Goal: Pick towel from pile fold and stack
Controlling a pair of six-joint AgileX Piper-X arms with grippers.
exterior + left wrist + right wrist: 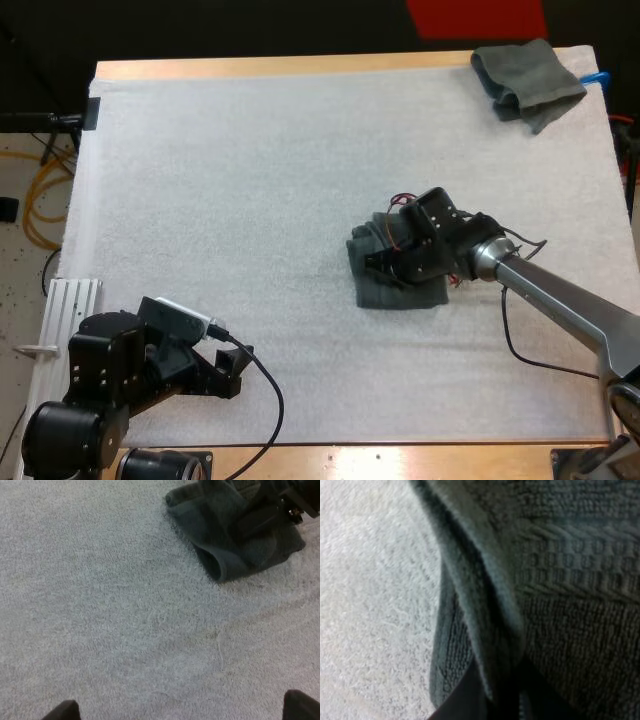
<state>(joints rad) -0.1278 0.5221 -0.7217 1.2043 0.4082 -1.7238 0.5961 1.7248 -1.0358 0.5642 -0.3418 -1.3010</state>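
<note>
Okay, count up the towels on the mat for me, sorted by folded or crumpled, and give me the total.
folded towel: 1, in the middle of the mat
crumpled towel: 1, at the mat's far right corner
Total: 2 towels, both dark grey-green

White fuzzy mat covers light wooden table; yellow looped cable on floor off table's left side.
</note>
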